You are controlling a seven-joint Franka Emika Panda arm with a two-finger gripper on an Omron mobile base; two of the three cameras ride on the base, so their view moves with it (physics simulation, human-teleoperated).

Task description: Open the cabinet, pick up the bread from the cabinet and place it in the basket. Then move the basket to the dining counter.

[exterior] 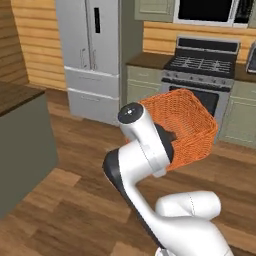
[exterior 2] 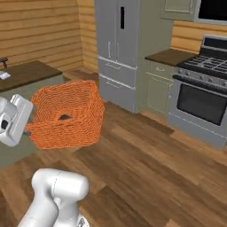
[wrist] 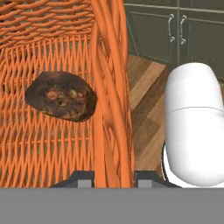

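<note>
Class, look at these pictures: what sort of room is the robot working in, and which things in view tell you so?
A home kitchen, rendered: a steel fridge, a gas stove with an oven below, and olive cabinets under a wooden worktop. The gripper holds a basket by its wall.

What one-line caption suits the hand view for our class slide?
Claw shut on the orange basket wall, dark-brown bread lying inside, wood floor beyond.
</note>
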